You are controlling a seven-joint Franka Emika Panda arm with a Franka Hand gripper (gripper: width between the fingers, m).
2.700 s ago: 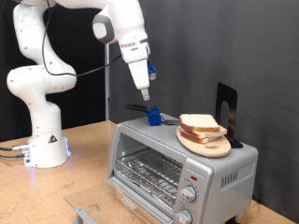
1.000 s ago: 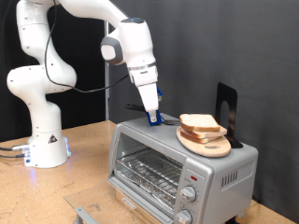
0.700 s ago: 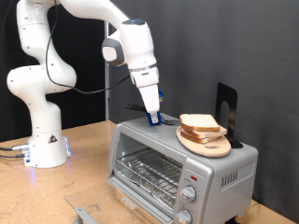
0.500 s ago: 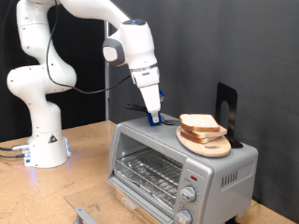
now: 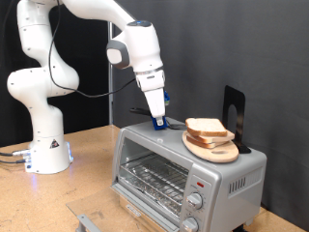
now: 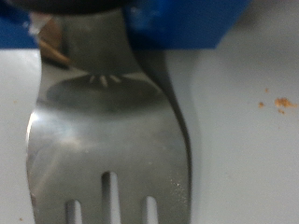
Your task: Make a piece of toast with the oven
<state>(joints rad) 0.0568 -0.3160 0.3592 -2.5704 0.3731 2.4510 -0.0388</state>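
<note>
The silver oven (image 5: 232, 179) stands at the exterior view's bottom right with its glass door open and a bare wire rack (image 5: 153, 177) inside. On its roof, a stack of toast (image 5: 206, 127) slices lies on a round wooden board (image 5: 220, 152). My gripper (image 5: 157, 120) is down at a blue piece (image 5: 158, 124) on the roof, to the exterior view's left of the toast. The wrist view is filled by a metal fork (image 6: 107, 131) with blue (image 6: 187, 21) at its handle end, lying on the pale oven roof. My fingers are hidden.
A black upright object (image 5: 233, 114) stands at the back of the oven roof, beside the board. Two knobs (image 5: 196, 202) and a red light (image 5: 196, 182) are on the oven front. The robot base (image 5: 43, 145) sits on the wooden table at the exterior view's left.
Since 2.7 s ago the arm has swung lower and brought the gripper down onto the blue piece. Over the last second nothing visibly moves.
</note>
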